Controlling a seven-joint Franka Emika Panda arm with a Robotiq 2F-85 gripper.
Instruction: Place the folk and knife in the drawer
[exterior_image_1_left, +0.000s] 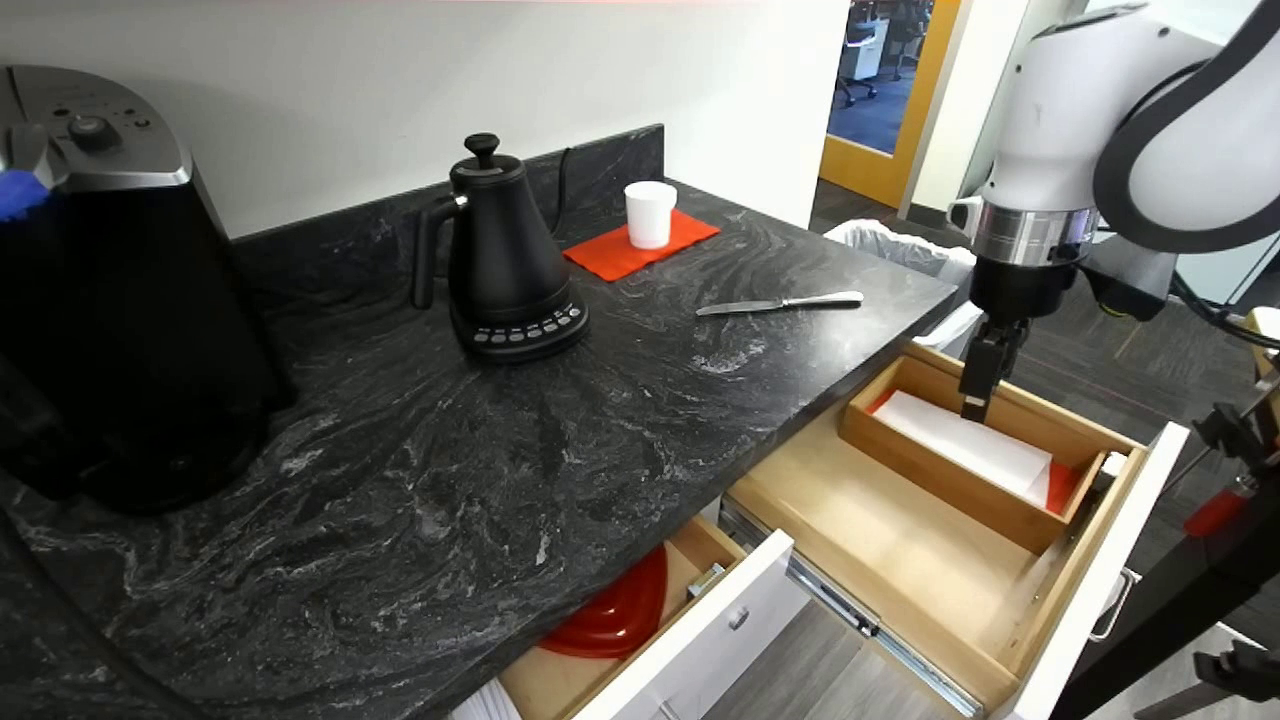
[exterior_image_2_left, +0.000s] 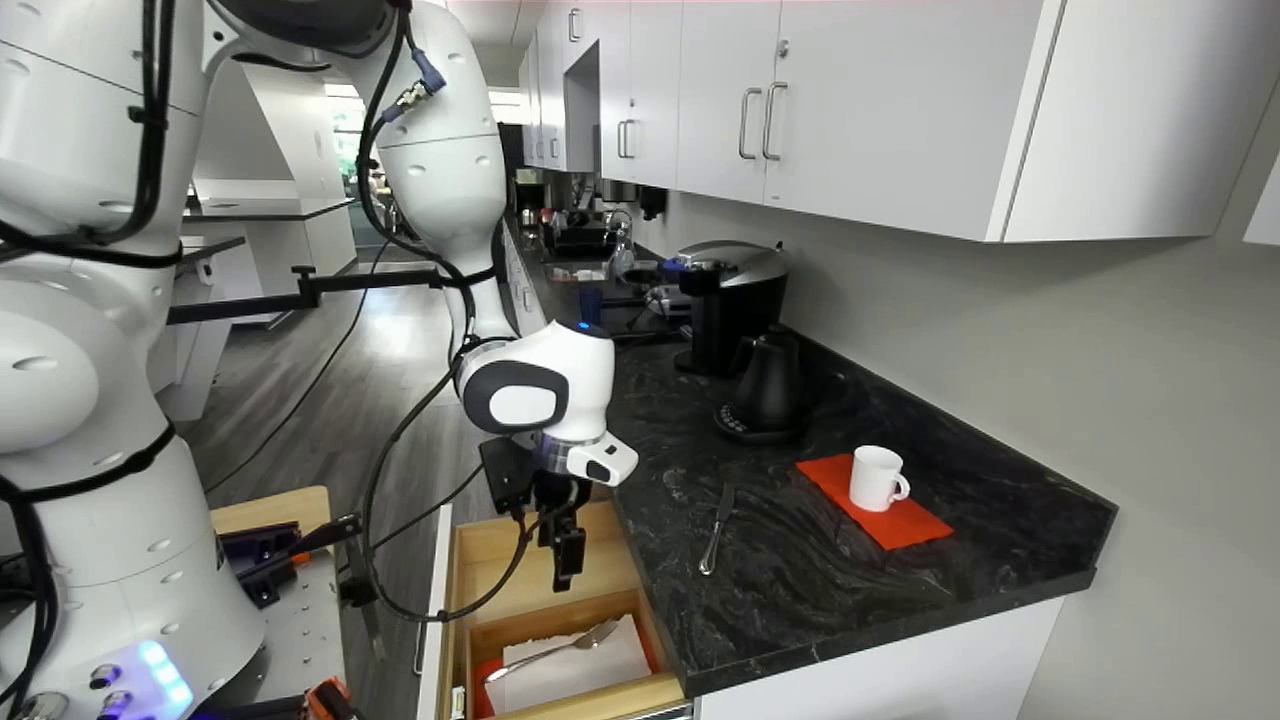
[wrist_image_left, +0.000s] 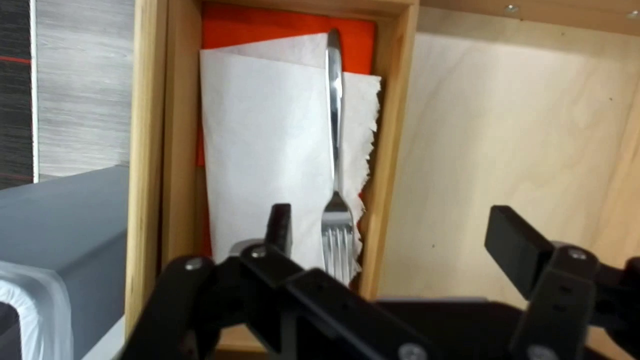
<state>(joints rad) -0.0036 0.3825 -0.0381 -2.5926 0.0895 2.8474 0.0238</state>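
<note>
Jaws wide apart w/ nothing gripped, over the open drawer (exterior_image_1_left: 890, 490). Fork (wrist_image_left: 335, 130) is in the drawer's wood tray (wrist_image_left: 391, 165), on white paper (wrist_image_left: 265, 140) w/ a red sheet (wrist_image_left: 280, 22) underneath, tines twd the jaws in wrist view. Knife (exterior_image_1_left: 782, 303) is on the counter (exterior_image_1_left: 450, 500) nr the drawer-side edge, seen in both ext. views. Also on counter: blk kettle (exterior_image_1_left: 510, 250) & white mug (exterior_image_1_left: 648, 215) on a red napkin (exterior_image_1_left: 605, 252). Lower drawer (exterior_image_1_left: 700, 640) open too.
</note>
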